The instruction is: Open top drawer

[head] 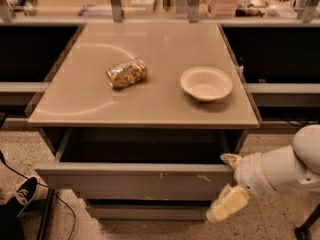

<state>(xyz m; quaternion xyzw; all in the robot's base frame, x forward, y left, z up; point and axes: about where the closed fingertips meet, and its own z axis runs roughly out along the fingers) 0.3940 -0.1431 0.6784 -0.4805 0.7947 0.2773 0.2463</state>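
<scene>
One top drawer [135,181] stands open under the front edge of the bench [150,109], at 6 o'clock from the bench's middle. Its grey front juts forward of the bench and its dark box interior shows behind the front. Two pale scratch marks sit on that front, right of centre. One further grey drawer front [145,211] shows just beneath it, set farther back.

One tool [224,186] is at the right end of the drawer front, about 4 o'clock in the view, on the end of one white arm [280,169] that comes in from 3 o'clock. Its two pale fingers [229,204] stand wide apart, one above the other: the upper one lies at the top rim of the drawer front, the lower one hangs below the front's bottom edge, with the front's right end between them. Whether the lower finger touches the drawer cannot be told.

Two things lie on the bench, well apart: one crinkled snack bag [126,73] on its side, and one white bowl [206,83] at 3 o'clock from it, upright. One dark shoe [22,191] rests on the speckled floor at 8 o'clock.
</scene>
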